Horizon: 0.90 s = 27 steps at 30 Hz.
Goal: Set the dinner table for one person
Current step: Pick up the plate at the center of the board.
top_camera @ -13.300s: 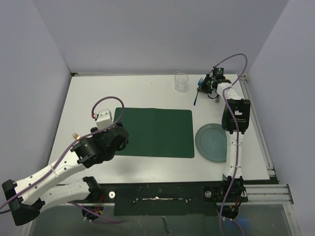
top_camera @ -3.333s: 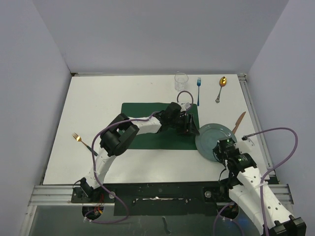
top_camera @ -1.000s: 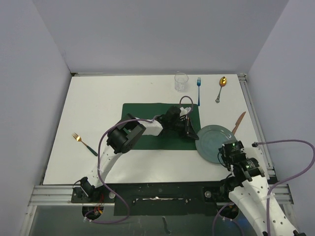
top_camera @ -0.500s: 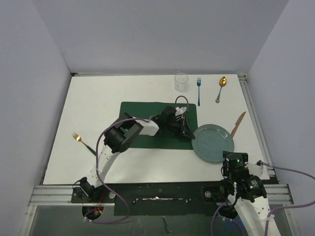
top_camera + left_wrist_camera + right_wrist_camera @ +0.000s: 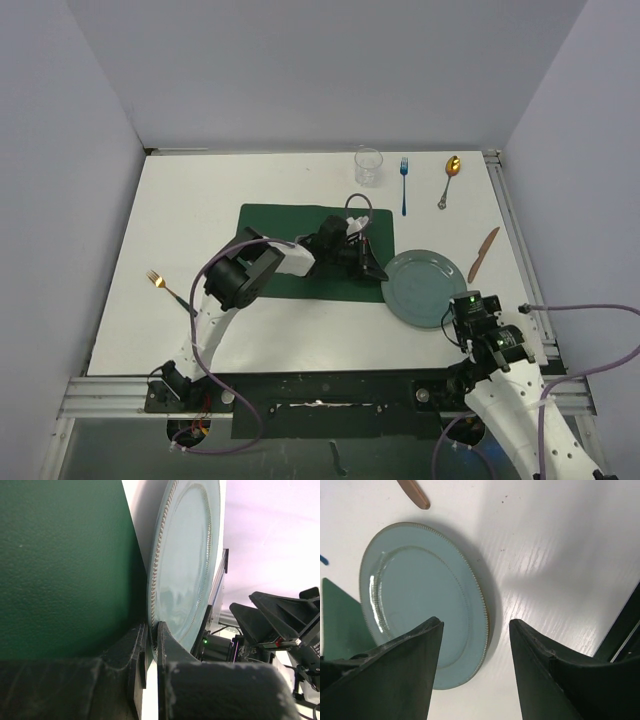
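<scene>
The white dinner table [image 5: 190, 200] carries a dark green placemat [image 5: 290, 250] and a pale blue plate [image 5: 425, 287] just off the mat's right edge. My left gripper [image 5: 376, 270] is shut on the plate's left rim; in the left wrist view the jaws [image 5: 151, 630] pinch that rim, with the plate [image 5: 185, 565] beyond them and the placemat [image 5: 60, 565] to the left. My right gripper [image 5: 462, 312] hovers open above the plate's near right edge [image 5: 425, 605], its fingers [image 5: 410, 670] holding nothing.
A clear glass [image 5: 368, 166], a blue fork [image 5: 404, 185] and a gold spoon [image 5: 450, 180] lie along the far side. A copper knife [image 5: 483, 254] rests right of the plate. A gold fork [image 5: 168, 290] lies at the left. A metal rail [image 5: 520, 250] bounds the right edge.
My left gripper has dragged the plate a little leftward, and the placemat has slid left with it. The right arm drew back toward its base, then came forward again to the plate's near edge.
</scene>
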Each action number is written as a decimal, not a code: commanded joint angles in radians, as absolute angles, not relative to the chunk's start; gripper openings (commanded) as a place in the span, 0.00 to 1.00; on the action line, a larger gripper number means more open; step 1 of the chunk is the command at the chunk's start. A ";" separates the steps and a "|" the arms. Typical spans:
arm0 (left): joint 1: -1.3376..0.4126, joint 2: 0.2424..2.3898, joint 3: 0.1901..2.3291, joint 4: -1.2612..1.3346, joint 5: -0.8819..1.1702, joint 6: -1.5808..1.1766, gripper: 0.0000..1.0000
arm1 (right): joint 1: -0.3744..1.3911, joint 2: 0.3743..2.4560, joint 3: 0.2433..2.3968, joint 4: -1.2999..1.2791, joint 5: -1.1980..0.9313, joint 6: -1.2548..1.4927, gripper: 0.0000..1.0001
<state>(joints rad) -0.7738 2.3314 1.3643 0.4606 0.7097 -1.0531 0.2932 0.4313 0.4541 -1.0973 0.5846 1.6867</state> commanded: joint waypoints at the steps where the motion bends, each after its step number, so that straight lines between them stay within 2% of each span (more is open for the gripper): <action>1: -0.732 2.250 1.314 0.494 0.646 -1.018 0.00 | 0.288 0.533 0.462 -0.978 0.609 1.576 0.56; 15: -0.652 2.175 1.218 0.499 0.640 -1.003 0.00 | 0.284 0.668 0.370 -0.759 0.559 1.491 0.55; 18: -0.653 2.183 1.224 0.508 0.659 -1.002 0.00 | 0.285 0.665 0.334 -0.708 0.545 1.479 0.49; 21: -0.654 2.194 1.230 0.515 0.676 -1.000 0.00 | 0.285 0.662 0.298 -0.641 0.535 1.468 0.39; 27: -0.653 2.204 1.234 0.510 0.684 -0.994 0.00 | 0.283 0.720 0.247 -0.539 0.531 1.471 0.38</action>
<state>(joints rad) -0.6579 2.2345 1.2209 0.4675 0.6830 -1.0420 0.2886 0.6773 0.2649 -0.6659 0.5182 1.4754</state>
